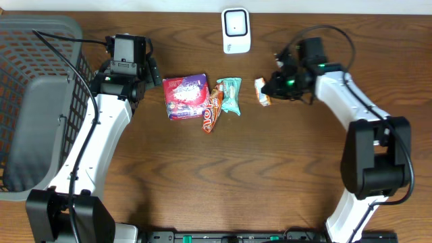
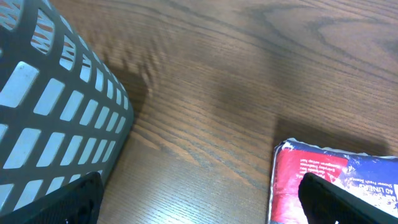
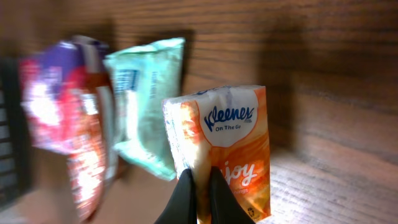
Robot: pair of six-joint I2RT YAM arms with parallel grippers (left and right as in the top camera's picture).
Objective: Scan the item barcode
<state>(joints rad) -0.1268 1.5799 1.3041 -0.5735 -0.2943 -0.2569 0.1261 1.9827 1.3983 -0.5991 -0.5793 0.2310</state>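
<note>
The tissue pack (image 3: 230, 149) is orange and white with blue lettering. The pouch (image 1: 230, 94) is mint green, the bag (image 1: 185, 97) purple and pink, the wrapper (image 1: 211, 111) red and orange. The scanner (image 1: 236, 30) is white, the basket (image 1: 34, 128) grey lattice, the table (image 1: 236, 175) brown wood grain.

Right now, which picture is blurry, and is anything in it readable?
Right wrist view: the purple packet and teal packet smear on the left, while the Kleenex pack reads clearly. Overhead view: crisp except for the blurred right arm, evenly lit. Left wrist view: a shadow falls beside the basket.
</note>
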